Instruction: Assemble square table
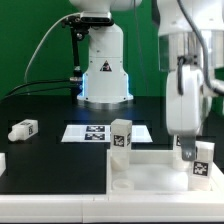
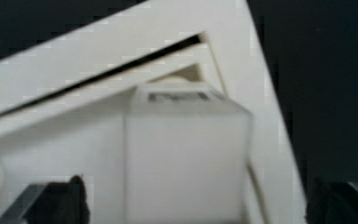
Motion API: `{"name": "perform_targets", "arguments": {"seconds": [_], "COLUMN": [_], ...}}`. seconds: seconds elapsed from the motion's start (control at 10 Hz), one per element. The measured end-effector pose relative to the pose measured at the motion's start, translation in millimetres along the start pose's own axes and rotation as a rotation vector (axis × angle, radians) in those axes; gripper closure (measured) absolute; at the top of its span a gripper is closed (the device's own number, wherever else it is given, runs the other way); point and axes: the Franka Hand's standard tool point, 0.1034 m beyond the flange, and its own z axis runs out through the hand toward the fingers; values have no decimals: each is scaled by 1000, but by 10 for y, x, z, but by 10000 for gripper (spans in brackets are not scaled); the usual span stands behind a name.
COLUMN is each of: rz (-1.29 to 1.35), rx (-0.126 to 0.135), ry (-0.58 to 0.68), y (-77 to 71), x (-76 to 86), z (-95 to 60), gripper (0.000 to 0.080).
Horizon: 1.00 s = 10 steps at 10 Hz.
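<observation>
The white square tabletop (image 1: pixel 150 178) lies at the front of the black table, rim up. One tagged white leg (image 1: pixel 121 138) stands upright at its far corner on the exterior view's left. A second leg (image 1: pixel 203 162) stands at the corner on the exterior view's right, with my gripper (image 1: pixel 188 150) reaching down beside it. In the wrist view this leg (image 2: pixel 185 150) stands upright in a corner of the tabletop's rim (image 2: pixel 229 60), between my fingers (image 2: pixel 60 202). My gripper (image 2: pixel 197 208) is open, with a gap showing on each side of the leg.
A loose leg (image 1: pixel 23 129) lies on its side at the exterior view's left, and another white part (image 1: pixel 2 160) shows at the left edge. The marker board (image 1: pixel 92 132) lies flat behind the tabletop. The robot's base (image 1: pixel 103 75) stands at the back.
</observation>
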Motion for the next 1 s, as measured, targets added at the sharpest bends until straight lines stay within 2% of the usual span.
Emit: {"name": "perform_targets", "arguments": {"seconds": [0.1, 0.2, 0.8, 1.0], "rz": [-32, -31, -70, -307], "rx": [14, 23, 24, 51], "ry": [0, 3, 3, -19], "y": [-53, -66, -73, -166], "x": [99, 112, 133, 441], "z": [-95, -97, -103, -398], "gripper": [158, 158, 151, 151]}}
